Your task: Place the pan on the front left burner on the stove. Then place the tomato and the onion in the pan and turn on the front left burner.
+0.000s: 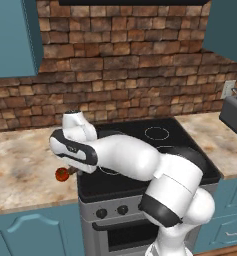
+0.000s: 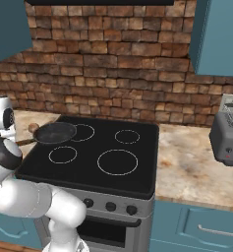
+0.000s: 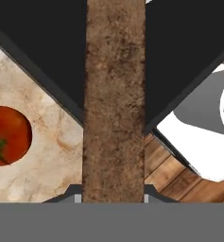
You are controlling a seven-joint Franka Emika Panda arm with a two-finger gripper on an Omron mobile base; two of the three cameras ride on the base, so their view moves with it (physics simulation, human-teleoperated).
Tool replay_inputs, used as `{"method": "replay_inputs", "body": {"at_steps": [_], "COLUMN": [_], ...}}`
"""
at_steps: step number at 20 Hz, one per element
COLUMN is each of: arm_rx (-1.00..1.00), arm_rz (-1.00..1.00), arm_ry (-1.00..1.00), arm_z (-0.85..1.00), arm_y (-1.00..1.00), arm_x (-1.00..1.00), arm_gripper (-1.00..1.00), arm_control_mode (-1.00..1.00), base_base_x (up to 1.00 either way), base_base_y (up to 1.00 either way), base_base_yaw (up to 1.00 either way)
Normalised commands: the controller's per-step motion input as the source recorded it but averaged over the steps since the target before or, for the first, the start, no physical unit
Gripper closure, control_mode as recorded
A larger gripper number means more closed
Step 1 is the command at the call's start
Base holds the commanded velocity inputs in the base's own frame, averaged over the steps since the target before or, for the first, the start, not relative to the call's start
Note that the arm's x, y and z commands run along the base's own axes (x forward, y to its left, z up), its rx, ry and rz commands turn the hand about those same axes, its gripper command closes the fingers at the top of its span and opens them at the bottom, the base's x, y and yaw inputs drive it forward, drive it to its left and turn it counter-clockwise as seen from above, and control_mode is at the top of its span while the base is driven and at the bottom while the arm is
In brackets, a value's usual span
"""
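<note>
One pincer (image 3: 113, 198) clamps pan (image 2: 55, 132) handle | tomato (image 3: 7, 135) beside

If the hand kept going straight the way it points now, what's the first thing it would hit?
The hand is already shut on the pan's handle, so that blocks it first. Past the handle lies the stove edge, probably next; depth is unclear. The tomato sits off to one side.

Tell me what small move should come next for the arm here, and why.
Probably carry the pan forward and lower it onto the front left burner. The gripper is shut on the wooden handle, and the pan hangs over the rear left ring, its target ring bare. The tomato waits on the counter.
</note>
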Motion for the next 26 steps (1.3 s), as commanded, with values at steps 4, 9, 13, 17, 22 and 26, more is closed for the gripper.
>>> {"method": "replay_inputs", "body": {"at_steps": [4,9,13,17,22,26], "arm_rx": [-0.08,0.0,0.03,0.06,0.03,0.01], "arm_rz": [-0.02,-0.05,-0.05,-0.02,0.0,0.0], "arm_ry": [0.08,0.12,0.07,0.0,0.0,0.0], "arm_z": [-0.25,-0.3,-0.24,-0.15,-0.18,-0.2], "arm_y": [-0.06,-0.12,-0.12,-0.06,0.0,0.0], "arm_x": [0.0,-0.07,-0.02,0.0,0.0,0.1], "arm_gripper": [1.0,1.0,1.0,1.0,1.0,1.0], "arm_control_mode": [-1.0,-1.0,-1.0,-1.0,-1.0,-1.0], "base_base_x": [0.0,0.0,0.0,0.0,0.0,0.0], "base_base_y": [0.0,0.0,0.0,0.0,0.0,0.0], "base_base_yaw": [0.0,0.0,0.0,0.0,0.0,0.0]}}
